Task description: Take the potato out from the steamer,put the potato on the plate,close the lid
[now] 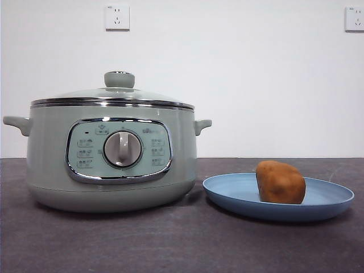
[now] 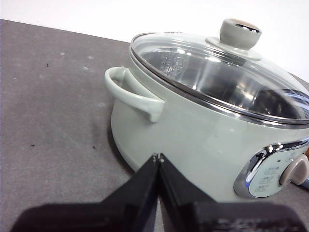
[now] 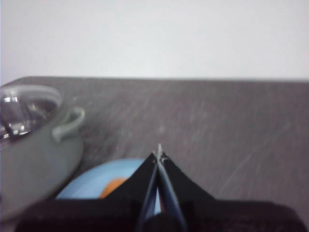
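Note:
The sage-green steamer (image 1: 114,153) stands on the left of the dark table, and the glass lid (image 1: 116,94) with its green knob rests closed on its rim. To its right, the orange-brown potato (image 1: 280,182) sits on the light blue plate (image 1: 227,190). Neither arm shows in the front view. My left gripper (image 2: 158,157) is shut and empty, held back beside the steamer (image 2: 193,135) near one side handle, with the lid (image 2: 217,72) above. My right gripper (image 3: 159,154) is shut and empty, above the plate (image 3: 96,181); a bit of the potato (image 3: 115,186) peeks out beside its jaws.
Two wall sockets (image 1: 117,17) are on the white wall behind. The steamer's side handles (image 1: 17,123) stick out left and right. The dark grey tabletop (image 3: 217,121) stretches beyond the plate.

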Motion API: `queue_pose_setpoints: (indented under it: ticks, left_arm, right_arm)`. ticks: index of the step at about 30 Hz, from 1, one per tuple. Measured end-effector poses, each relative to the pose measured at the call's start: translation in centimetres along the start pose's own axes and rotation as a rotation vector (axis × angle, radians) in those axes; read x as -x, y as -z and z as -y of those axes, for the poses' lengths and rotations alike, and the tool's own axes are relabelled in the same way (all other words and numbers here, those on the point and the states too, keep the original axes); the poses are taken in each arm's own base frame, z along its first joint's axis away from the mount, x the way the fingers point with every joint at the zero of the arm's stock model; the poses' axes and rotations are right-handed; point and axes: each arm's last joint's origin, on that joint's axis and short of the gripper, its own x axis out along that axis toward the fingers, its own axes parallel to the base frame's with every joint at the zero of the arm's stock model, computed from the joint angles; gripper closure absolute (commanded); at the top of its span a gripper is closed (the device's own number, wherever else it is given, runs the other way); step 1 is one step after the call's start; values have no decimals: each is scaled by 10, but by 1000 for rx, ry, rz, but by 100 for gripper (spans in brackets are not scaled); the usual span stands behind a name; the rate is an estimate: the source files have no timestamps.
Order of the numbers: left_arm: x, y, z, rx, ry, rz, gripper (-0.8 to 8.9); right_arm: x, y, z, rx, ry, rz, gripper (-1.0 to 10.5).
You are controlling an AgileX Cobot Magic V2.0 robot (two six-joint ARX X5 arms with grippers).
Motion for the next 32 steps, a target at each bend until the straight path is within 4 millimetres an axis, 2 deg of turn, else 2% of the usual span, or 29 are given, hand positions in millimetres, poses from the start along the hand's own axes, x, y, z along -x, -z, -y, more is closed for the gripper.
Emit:
queue_pose_setpoints:
  ticks: [4,9,16,32]
  left_arm:
    - [0,0,0,0,0,0,816]
    - [0,0,0,0,0,0,816]
    - [0,0,0,0,0,0,816]
    - [0,0,0,0,0,0,816]
  right_arm:
    - [4,28,0,-43,-1,16,947]
    - [9,32,-1,-48,-4,77,947]
    - [8,57,0,-102,3,5,947]
    - [14,63,0,-119,37,-37,947]
